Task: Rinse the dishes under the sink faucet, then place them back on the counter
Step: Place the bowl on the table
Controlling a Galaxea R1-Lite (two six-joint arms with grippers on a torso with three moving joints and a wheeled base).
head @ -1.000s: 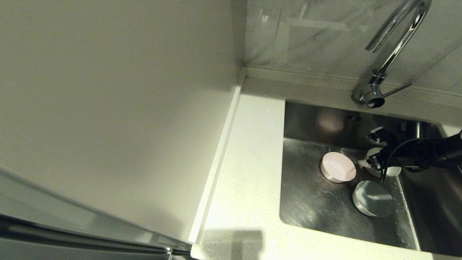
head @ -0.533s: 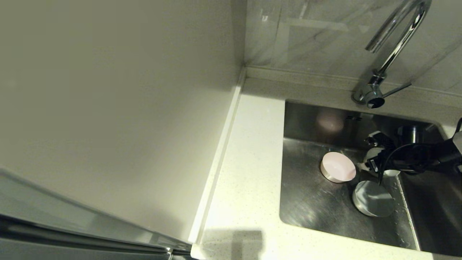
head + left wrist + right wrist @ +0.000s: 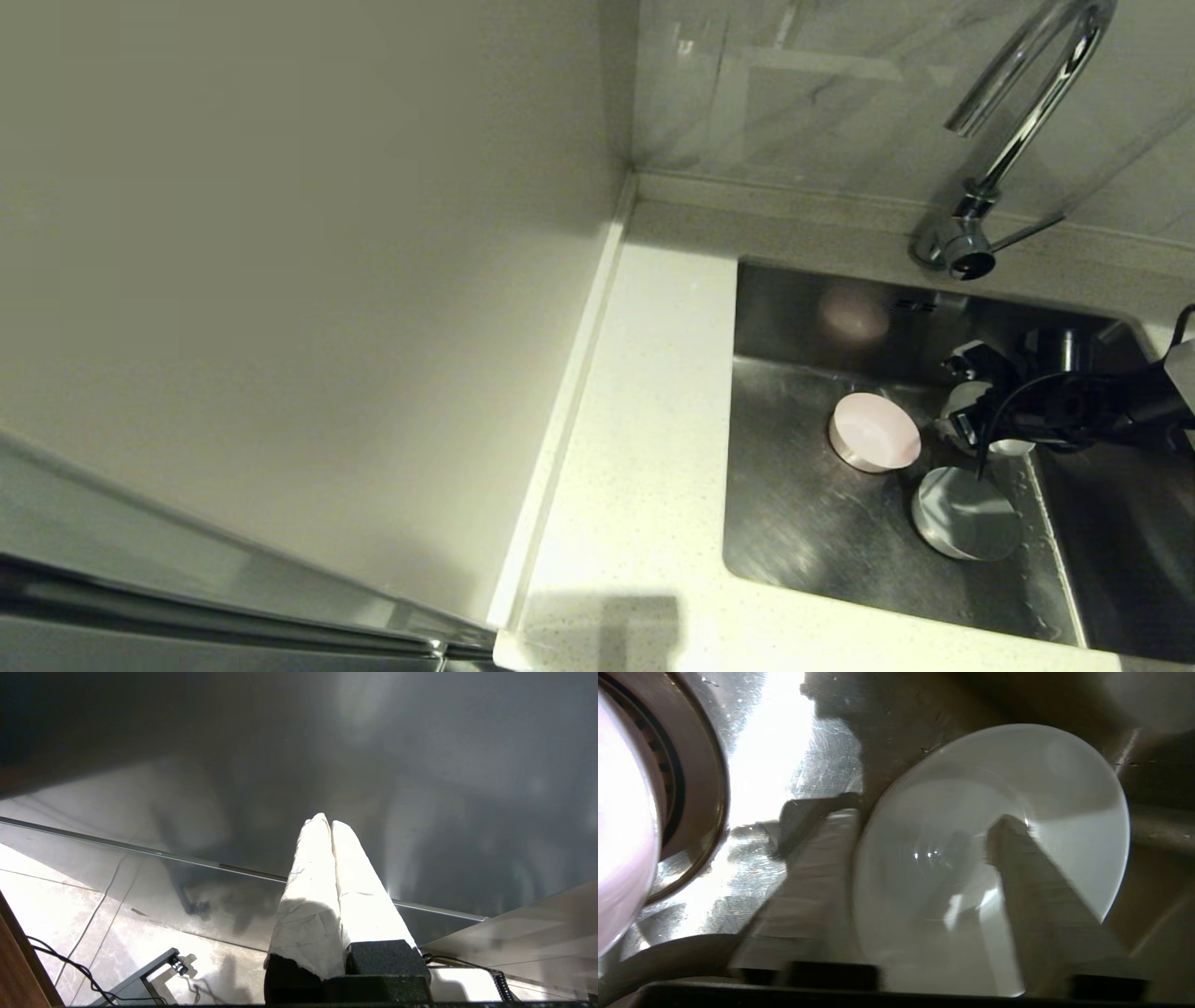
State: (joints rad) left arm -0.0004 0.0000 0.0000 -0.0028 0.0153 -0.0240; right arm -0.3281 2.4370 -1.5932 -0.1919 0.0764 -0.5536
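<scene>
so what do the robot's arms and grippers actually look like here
The left gripper has two long tapering fingers wrapped in crinkled white covering, mounted on black blocks. The right gripper has the same pale wrapped fingers on dark mounts. In the head view the right arm is black, with a thin black cable looping beside its wrist.

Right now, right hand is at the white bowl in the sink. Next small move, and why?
Probably finish closing on the rim. In the right wrist view the right hand straddles the small round white bowl: one finger inside, the other outside its wall, not clearly pinching. The bowl sits on the brushed steel sink floor, so lifting now would likely leave it behind.
</scene>
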